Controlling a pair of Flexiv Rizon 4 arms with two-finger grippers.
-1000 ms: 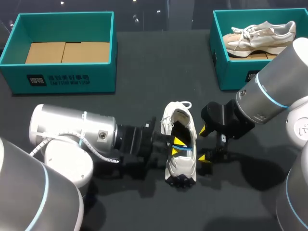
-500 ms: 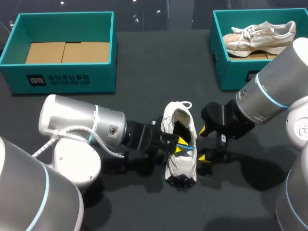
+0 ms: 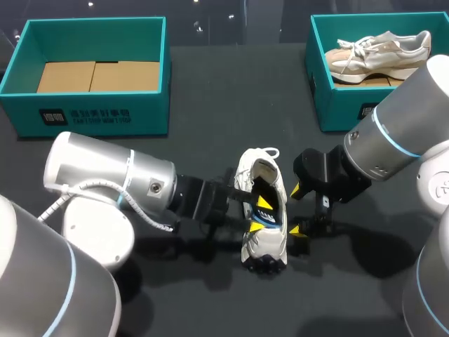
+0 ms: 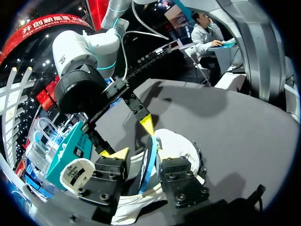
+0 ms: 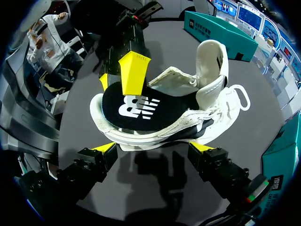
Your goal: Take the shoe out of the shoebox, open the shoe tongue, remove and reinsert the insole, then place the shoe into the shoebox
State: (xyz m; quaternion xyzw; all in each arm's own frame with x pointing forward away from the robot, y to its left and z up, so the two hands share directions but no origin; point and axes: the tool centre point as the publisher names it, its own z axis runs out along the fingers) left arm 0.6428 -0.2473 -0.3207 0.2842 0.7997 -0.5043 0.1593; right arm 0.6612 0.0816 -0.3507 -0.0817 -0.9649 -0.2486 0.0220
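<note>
Left wrist view has my left tool point(image 4: 141, 153) closest. Its two yellow-tipped fingers are drawn in on the insole point(image 4: 148, 162), which stands on edge between them with its blue rim towards the camera and one finger on each face. They reach into the opening of the white shoe point(image 4: 183, 146). In the right wrist view, one of those fingers lies flat on the insole's black top face and the other shows just behind its edge.

My right tool point(image 5: 154, 147) is spread wide and holds nothing. Its tips sit just beside the shoe, one towards the toe and one towards the heel. I cannot tell whether they touch it.

In the head view the shoe stands upright on the dark worktop point(image 3: 210, 112), between my two tools. One side faces the right tool, its opening faces up, and its heel points towards me.

My left arm point(image 3: 112, 179) comes in low and almost level from the left. My right arm point(image 3: 393, 133) slants down from the right.

A broad band of worktop separates the shoe from both teal boxes at the far edge. The left shoebox point(image 3: 151, 112) shows its brown cardboard floor. The right shoebox point(image 3: 337, 105) holds a second shoe point(image 3: 379, 53), pale beige.
</note>
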